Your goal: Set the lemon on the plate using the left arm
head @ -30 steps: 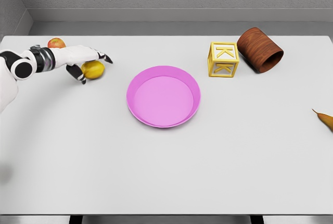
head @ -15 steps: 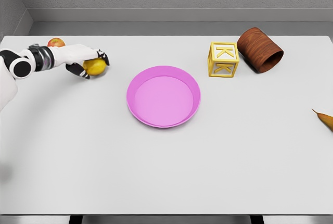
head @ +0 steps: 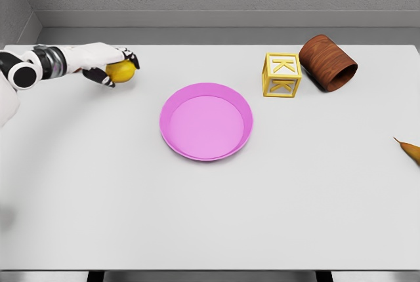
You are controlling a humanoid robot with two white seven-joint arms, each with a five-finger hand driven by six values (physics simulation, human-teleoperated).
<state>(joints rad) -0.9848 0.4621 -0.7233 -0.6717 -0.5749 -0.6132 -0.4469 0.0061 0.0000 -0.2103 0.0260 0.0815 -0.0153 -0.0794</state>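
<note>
The yellow lemon (head: 122,71) is held in my left hand (head: 115,65), whose fingers are curled around it, at the far left of the table and a little above the surface. The arm comes in from the left edge. The round pink plate (head: 174,139) lies in the middle of the table, to the right of and nearer than the lemon, with nothing in it. My right hand does not show.
A yellow letter cube (head: 281,75) and a brown wooden cylinder on its side (head: 327,63) stand at the back right. An orange-brown pointed object (head: 409,150) pokes in at the right edge. The apple seen earlier is hidden behind my left arm.
My left hand closed on the lemon and lifted it, moving it slightly up and away from the table. The arm now covers the apple behind it.
</note>
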